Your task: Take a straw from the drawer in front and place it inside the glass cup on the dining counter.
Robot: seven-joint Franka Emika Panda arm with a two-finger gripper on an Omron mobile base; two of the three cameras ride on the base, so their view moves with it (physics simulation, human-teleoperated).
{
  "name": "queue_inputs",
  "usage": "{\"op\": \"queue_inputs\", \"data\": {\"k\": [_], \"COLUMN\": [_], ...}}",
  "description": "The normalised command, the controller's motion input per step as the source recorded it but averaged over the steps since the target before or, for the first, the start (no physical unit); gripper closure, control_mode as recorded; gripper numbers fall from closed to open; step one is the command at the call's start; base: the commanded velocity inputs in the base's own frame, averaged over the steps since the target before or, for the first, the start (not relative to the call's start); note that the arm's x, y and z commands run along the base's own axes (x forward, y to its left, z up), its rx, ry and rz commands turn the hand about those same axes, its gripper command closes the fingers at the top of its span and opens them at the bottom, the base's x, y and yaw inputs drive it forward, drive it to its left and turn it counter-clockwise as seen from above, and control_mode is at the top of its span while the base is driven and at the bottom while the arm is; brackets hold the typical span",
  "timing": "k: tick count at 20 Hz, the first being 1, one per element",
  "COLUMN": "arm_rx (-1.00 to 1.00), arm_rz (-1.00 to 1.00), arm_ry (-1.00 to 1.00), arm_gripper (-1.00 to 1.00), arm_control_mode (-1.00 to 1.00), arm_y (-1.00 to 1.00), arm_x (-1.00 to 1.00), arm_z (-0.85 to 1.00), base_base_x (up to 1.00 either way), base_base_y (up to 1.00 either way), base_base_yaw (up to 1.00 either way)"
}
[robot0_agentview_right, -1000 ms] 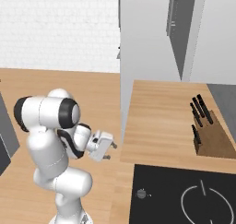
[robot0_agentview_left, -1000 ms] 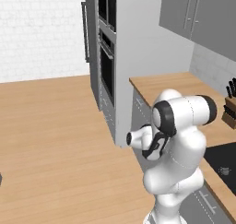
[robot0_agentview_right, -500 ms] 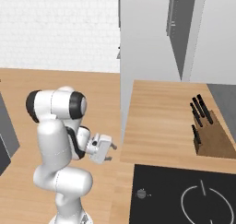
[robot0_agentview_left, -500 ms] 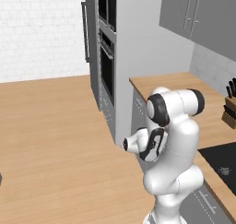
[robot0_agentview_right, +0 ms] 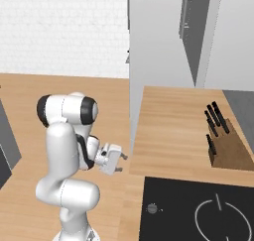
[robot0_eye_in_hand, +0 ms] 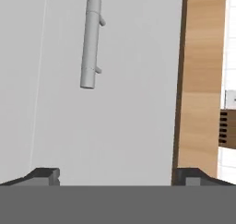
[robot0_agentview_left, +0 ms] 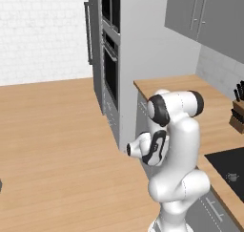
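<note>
My gripper (robot0_eye_in_hand: 119,176) is open, its two dark fingertips (robot0_eye_in_hand: 44,174) spread wide with nothing between them. It faces the flat grey-white front of the drawer (robot0_eye_in_hand: 124,108) from close by, without touching it. The drawer's metal bar handle (robot0_eye_in_hand: 91,38) runs lengthwise above and left of the jaws. From the right base, the gripper (robot0_agentview_right: 120,160) hangs at the front edge of the wall counter (robot0_agentview_right: 168,121), just below its wooden top. The drawer is closed. The straw, the glass cup and the dining counter are out of view.
A black cooktop (robot0_agentview_right: 198,212) is set into the wall counter, with a knife block (robot0_agentview_right: 224,143) behind it. A tall grey oven cabinet (robot0_agentview_left: 112,68) stands at the counter's far end. Grey upper cabinets (robot0_agentview_left: 205,11) hang above. Open wooden floor (robot0_agentview_left: 52,145) lies to the left.
The arm's upper joints have swung over to the left in the left base view and the arm stands more upright. The hand has shifted only slightly at the counter front. The jaws stay open.
</note>
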Motion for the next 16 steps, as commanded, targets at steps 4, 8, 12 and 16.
{"op": "queue_inputs", "data": {"k": [4,8,12,16], "arm_rx": [-0.02,-0.02,0.0,0.0], "arm_rz": [0.0,0.0,0.0,0.0], "arm_ry": [-0.07,-0.14,-0.09,-0.02], "arm_gripper": [-1.0,-1.0,-1.0,-1.0], "arm_control_mode": [-1.0,-1.0,-1.0,-1.0], "arm_y": [-0.22,-0.25,-0.16,-0.08], "arm_x": [0.13,0.14,0.28,0.4], "arm_z": [-0.11,-0.06,-0.08,-0.15], "base_base_x": [0.0,0.0,0.0,0.0], "base_base_y": [0.0,0.0,0.0,0.0], "base_base_yaw": [0.0,0.0,0.0,0.0]}}
